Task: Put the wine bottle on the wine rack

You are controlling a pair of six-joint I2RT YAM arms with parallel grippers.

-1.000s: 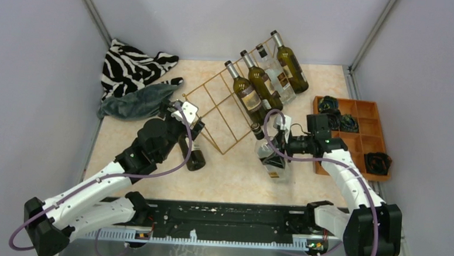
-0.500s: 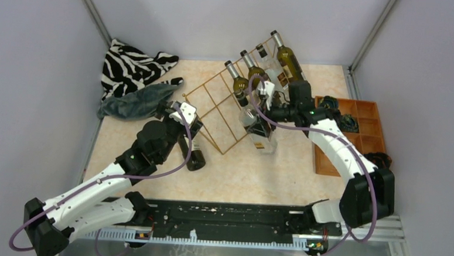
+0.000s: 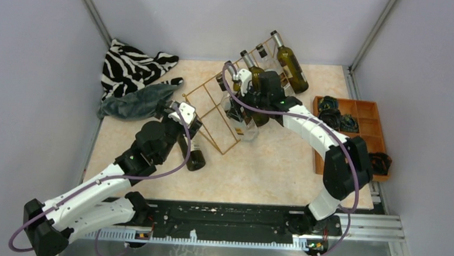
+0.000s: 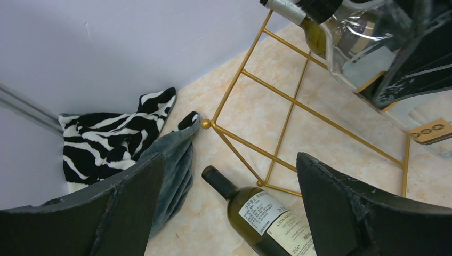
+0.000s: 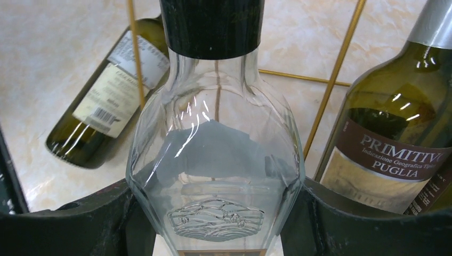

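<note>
The right gripper (image 5: 216, 226) is clamped on the shoulders of a clear glass wine bottle (image 5: 216, 154), holding it over the gold wine rack (image 4: 293, 98), just beside a labelled dark bottle (image 5: 384, 154) already lying there. The left gripper (image 4: 229, 165) hangs with its jaws spread wide above 1 green bottle (image 4: 261, 210) lying on the table (image 3: 269, 171) by the rack's near edge

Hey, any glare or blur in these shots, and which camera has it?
Right wrist view: white glare streaks on the clear bottle, and the lying bottle is blurred. Left wrist view: lying bottle crisp, no glare. Top external view: even light, soft shadows on the table.
</note>
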